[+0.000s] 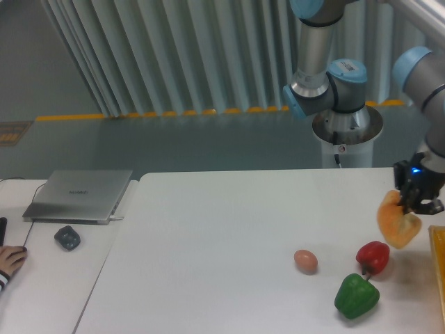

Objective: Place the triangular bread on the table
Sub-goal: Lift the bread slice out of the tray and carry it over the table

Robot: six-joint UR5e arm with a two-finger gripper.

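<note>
While the triangular bread (398, 220) is hanging in the air just above and to the right of the red pepper (373, 257), the gripper (418, 204) is clamping it by its upper edge, fingers pinched on the crust and the golden wedge dangling below them. Only one view is on offer, the fixed camera, and it is catching the arm reaching in from the right side, its blue-capped joints stacked behind the far edge of the table (222, 229).

Taking the red pepper as the marker: the green pepper (357, 296) is sitting just in front of it and a touch left, nearly touching; the tan egg (305, 261) is lying near its left, apart from it; a yellow tray edge (439, 271) is peeking in at the right, beyond the pepper. Far to the pepper's left, on the adjoining desk, a silver laptop (79, 195) is lying closed with a small dark object (67, 238) in front of it and a person's hand (11, 260) resting at the frame edge.

By my reading this is the carry phase: bread grasped, not yet down. Next move is calling for a descent onto bare white tabletop, steering wide of the red pepper, then letting the fingers part.
</note>
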